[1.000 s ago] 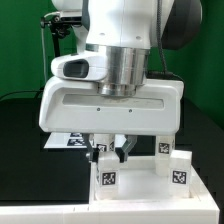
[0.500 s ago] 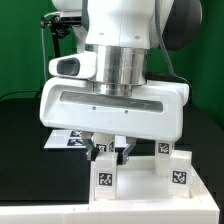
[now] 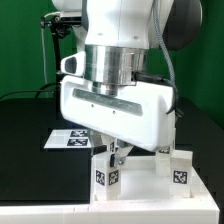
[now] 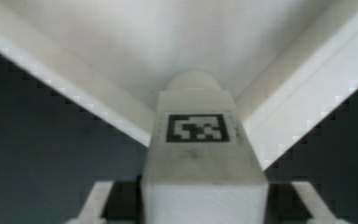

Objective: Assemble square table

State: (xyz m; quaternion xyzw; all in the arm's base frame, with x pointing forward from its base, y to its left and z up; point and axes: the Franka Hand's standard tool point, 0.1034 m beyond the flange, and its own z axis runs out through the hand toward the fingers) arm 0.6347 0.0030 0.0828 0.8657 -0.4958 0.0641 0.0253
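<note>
Pincer (image 3: 111,155): I see it closed on a tagged leg (image 3: 107,176).
Neighbours: marker board (image 3: 68,139) behind; two legs (image 3: 177,166) near, exterior view's right.
Bench (image 3: 30,150): black.

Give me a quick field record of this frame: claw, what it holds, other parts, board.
claw: low over the tabletop, wrist turned at an angle in the exterior view
claw state: shut on leg
leg: white, tagged, upright between the fingers, lower end on the tabletop
tabletop: white, at the front of the exterior view
other legs: two tagged white blocks standing at the exterior view's right
marker board: flat on the black table, behind the claw
fourth leg: partly visible
</note>
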